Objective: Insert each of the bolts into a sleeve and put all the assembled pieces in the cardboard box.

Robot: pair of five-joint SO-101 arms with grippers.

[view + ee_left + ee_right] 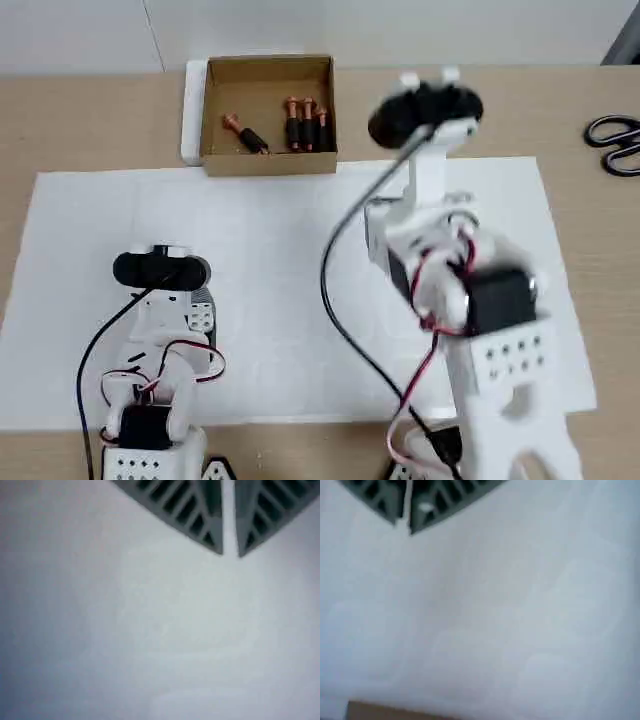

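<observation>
**Four assembled pieces lying in the cardboard box; both grippers pressed together over the paper**

- Cardboard box [268, 68]: sitting open at 12 o'clock on the table [90, 120], just past the far edge of the white paper sheet [260, 300].
- Assembled pieces [307, 124]: each is showing a copper-coloured bolt in a black sleeve. Three are lying side by side toward the box's 3 o'clock side. A fourth, the lone piece [246, 134], is lying slantwise nearer the 9 o'clock side, apart from the three.
- White slab [193, 110]: lying against the box's 9 o'clock wall.
- Scissors [615, 143]: lying at 2 o'clock on the bare table, well apart from the box.
- Left arm [165, 310]: standing at 7 o'clock, folded low over the paper.
- Left gripper [230, 550]: hanging over plain white paper, fingers drawn together with only a thin slit between the tips and nothing between them.
- Right arm [440, 250]: standing at 5 o'clock and stretching toward 1 o'clock, its far end lying just beside the box's 3 o'clock wall.
- Right gripper [406, 525]: hovering over the paper, fingers pressed almost together and gripping nothing.
- Brown strip [395, 712]: showing past the paper's edge in the right wrist view; whether it is table or box, I cannot tell.
</observation>
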